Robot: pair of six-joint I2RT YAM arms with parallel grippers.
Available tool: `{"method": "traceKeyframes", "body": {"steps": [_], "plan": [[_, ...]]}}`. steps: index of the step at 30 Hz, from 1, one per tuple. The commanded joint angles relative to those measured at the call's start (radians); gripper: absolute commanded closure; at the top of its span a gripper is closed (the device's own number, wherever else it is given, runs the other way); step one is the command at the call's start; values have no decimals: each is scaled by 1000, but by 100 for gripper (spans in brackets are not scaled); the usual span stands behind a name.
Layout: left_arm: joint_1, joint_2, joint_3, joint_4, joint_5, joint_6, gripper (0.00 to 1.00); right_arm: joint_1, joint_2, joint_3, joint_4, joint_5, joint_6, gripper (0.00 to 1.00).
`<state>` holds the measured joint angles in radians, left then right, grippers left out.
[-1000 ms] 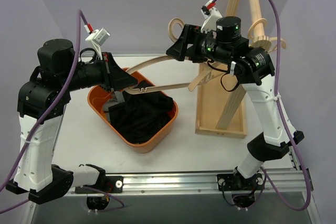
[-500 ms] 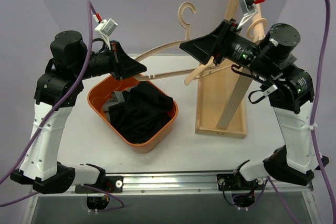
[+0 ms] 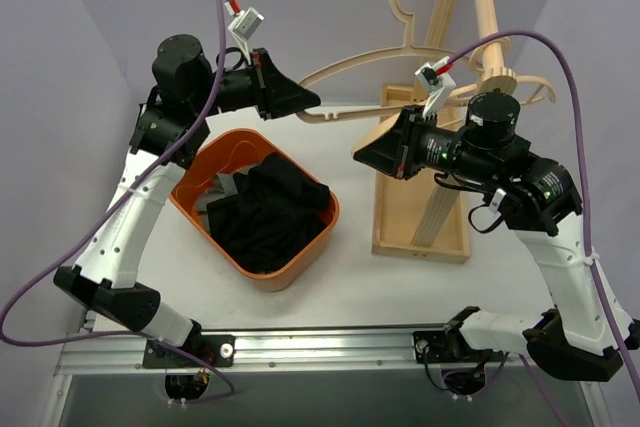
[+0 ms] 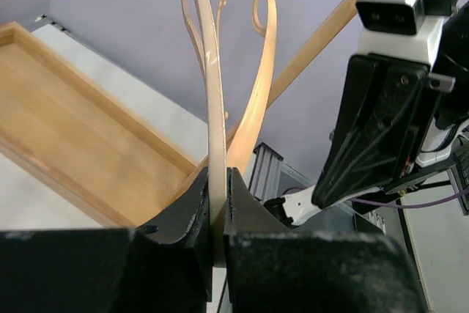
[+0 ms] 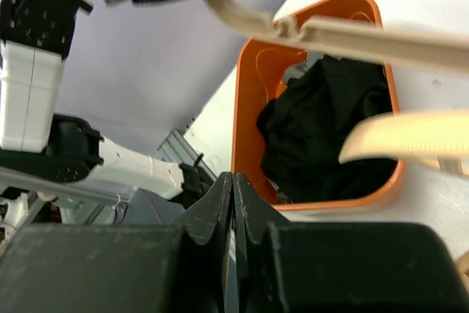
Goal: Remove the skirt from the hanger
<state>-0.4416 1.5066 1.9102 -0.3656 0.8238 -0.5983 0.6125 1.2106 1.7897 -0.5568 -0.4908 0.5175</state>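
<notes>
The black skirt (image 3: 268, 209) lies bunched in the orange basket (image 3: 185, 205), off the hanger. The bare wooden hanger (image 3: 350, 113) hangs in the air above the table's far side. My left gripper (image 3: 306, 102) is shut on its left end, and the left wrist view shows the thin wooden arm (image 4: 212, 93) pinched between the jaws. My right gripper (image 3: 360, 155) is shut on nothing, below the hanger and apart from it. In the right wrist view, the skirt (image 5: 322, 130), the basket (image 5: 245, 108) and the hanger (image 5: 366, 38) lie beyond its closed tips (image 5: 233, 185).
A shallow wooden tray (image 3: 392, 237) with a tall wooden rack (image 3: 470, 7) stands to the right of the basket. More wooden hangers (image 3: 520, 82) hang on the rack behind my right arm. The tray (image 4: 73, 144) also shows in the left wrist view.
My left arm has lifted the hanger up and to the right, away from the basket. My right gripper has moved away from the hanger and shut. The skirt stays in the basket.
</notes>
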Motion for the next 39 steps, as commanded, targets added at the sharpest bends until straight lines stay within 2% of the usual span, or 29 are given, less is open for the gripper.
{"method": "traceKeyframes", "body": {"steps": [1, 9, 16, 21, 25, 28, 32, 39], "plan": [[-26, 49, 12, 243, 49, -70, 98, 10, -88, -41, -26, -34, -68, 100], [-115, 211, 154, 289, 48, -51, 98, 12, -164, -118, -111, 1, -108, 100], [-166, 270, 178, 349, 48, -72, 98, 12, -186, -128, -112, 35, -93, 100], [-172, 259, 155, 349, 28, -66, 98, 13, -195, -125, -114, 49, -89, 100], [-167, 248, 171, 217, -69, -11, 98, 12, -197, -125, -118, 54, -91, 100], [-163, 236, 168, 168, -95, 20, 98, 12, -195, -125, -117, 54, -93, 100], [-152, 175, 132, 129, -216, 63, 98, 12, -192, -121, -115, 55, -96, 100], [-129, 149, 119, 145, -203, 63, 98, 13, -184, -105, -118, 58, -99, 100]]}}
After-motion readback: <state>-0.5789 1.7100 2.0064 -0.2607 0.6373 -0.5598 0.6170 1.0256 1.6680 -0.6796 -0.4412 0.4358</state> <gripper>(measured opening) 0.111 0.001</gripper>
